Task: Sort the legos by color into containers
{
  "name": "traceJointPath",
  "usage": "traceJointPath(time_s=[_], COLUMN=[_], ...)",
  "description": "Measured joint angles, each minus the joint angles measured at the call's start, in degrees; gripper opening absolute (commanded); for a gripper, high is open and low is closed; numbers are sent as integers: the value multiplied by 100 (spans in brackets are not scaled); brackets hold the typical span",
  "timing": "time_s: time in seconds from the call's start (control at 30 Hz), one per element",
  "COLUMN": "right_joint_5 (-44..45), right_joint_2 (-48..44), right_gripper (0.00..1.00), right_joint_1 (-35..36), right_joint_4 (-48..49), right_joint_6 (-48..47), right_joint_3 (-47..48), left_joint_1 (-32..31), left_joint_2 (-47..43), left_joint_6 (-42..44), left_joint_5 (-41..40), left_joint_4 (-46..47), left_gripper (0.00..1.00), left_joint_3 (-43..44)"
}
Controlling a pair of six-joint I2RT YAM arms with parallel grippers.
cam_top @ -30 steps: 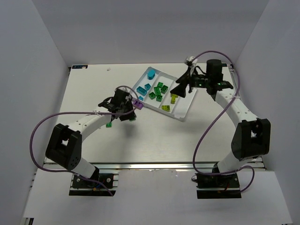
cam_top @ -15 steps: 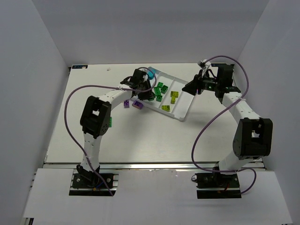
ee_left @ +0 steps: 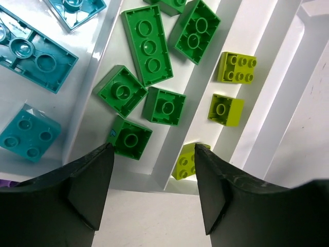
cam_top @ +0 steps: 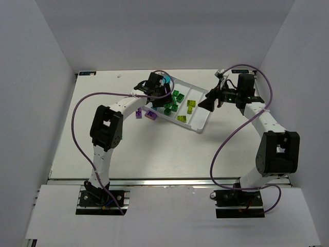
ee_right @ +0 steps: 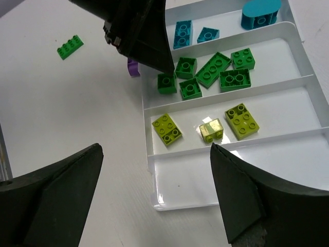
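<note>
Left jaws: released, standing apart over the tray (ee_right: 185,175), nothing between them. A second earlier they hung off the tray's near-left corner, above the table (cam_top: 154,149). Half a second earlier they were already over the tray.

Directly under these jaws lay the green legos (ee_left: 146,43) in the second compartment. One small green lego (ee_left: 131,138) sat just beside one tip. To one side of the jaws, cyan legos (ee_left: 31,51) lay in the first compartment. To the other side, yellow-green legos (ee_left: 226,109) lay in the third.

Right jaws: released, wide apart, gripping nothing. A second earlier they were over the tray's right half. Now they stood at the tray's right edge, with the tray's near corner in front of them.

Two purple legos (cam_top: 150,114) lay on the table just outside the tray's near-left corner, to the left of the left jaws. Only one showed a second earlier. The other was possibly hidden under the left jaws then, but the view was too poor to say.

One long green lego (ee_right: 70,46) lay on the table, well apart from both pairs of jaws and from the tray.
</note>
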Motion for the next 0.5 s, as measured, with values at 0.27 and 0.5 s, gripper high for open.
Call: traceJointPath(time_s=[0.27,0.5], right_joint_5=[-214,-365], right_joint_2=[22,507], right_gripper=[89,55], right_joint_1=[157,422], right_joint_4=[-586,-1646], right_joint_6=[-769,-1440], right_joint_3=[131,979], left_joint_1=[4,457], left_joint_2=[-1390,-4081], left_joint_6=[114,155], left_joint_5=[-667,-1231], left_joint_4=[9,216], left_gripper=[65,59], left_joint_3=[-938,-3158])
